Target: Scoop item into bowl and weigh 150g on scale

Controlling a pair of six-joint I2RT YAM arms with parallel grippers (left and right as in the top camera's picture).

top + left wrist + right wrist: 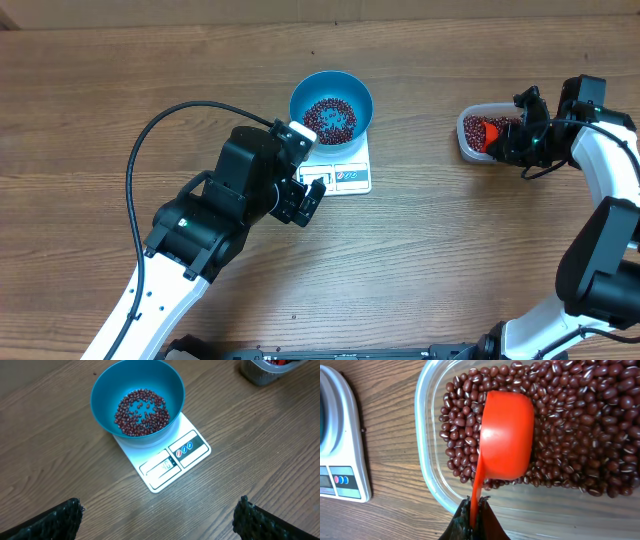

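Note:
A blue bowl (331,103) (137,402) with a layer of red-brown beans (141,413) stands on the white scale (345,176) (170,462). My left gripper (308,198) (159,520) hovers just in front of the scale, open and empty. At the right, my right gripper (512,143) (475,517) is shut on the handle of an orange scoop (505,437) (492,131). The scoop's cup lies turned over, back upward, on the beans (570,425) inside the clear plastic tub (480,135) (432,465).
The wooden table (150,90) stretches bare to the left and along the front. The left arm's black cable (160,125) loops over the table at the left. The scale's edge (340,450) shows left of the tub in the right wrist view.

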